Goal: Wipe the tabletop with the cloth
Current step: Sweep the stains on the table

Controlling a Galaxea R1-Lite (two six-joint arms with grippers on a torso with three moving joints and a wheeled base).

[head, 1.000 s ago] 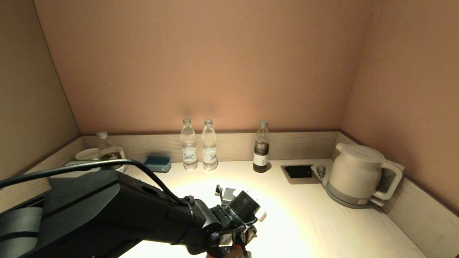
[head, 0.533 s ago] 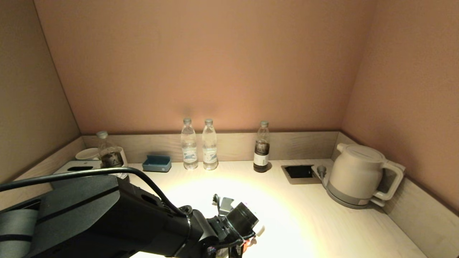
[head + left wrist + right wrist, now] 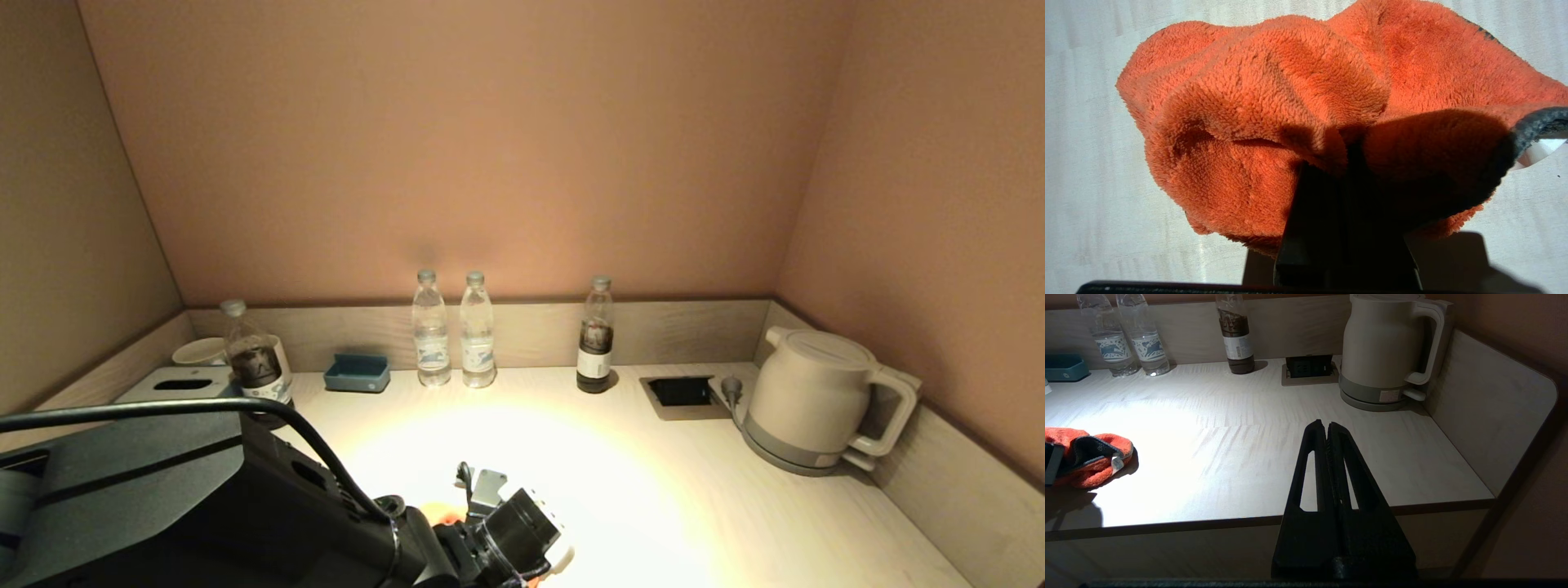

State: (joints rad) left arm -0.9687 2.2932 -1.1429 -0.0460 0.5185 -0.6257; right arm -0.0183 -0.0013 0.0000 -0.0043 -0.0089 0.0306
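The orange terry cloth (image 3: 1274, 102) with a dark grey edge is bunched on the pale wood-grain tabletop (image 3: 1086, 163). My left gripper (image 3: 1349, 163) is shut on a fold of it and presses it to the surface. In the head view only a sliver of the cloth (image 3: 445, 514) shows behind my left wrist, near the front of the tabletop (image 3: 653, 490). The right wrist view shows the cloth (image 3: 1090, 457) bunched up at the front left. My right gripper (image 3: 1327, 424) hangs shut and empty over the front edge, right of the middle.
A white kettle (image 3: 816, 400) stands at the back right beside a recessed socket (image 3: 680, 392). Two water bottles (image 3: 430, 331), a dark bottle (image 3: 595, 339) and a blue tray (image 3: 357, 373) line the back rim. Another dark bottle (image 3: 257, 363) stands back left.
My left arm has drawn back toward the front left, dragging the cloth over the tabletop. The bottle at the back left now shows in full. The right arm has not moved.
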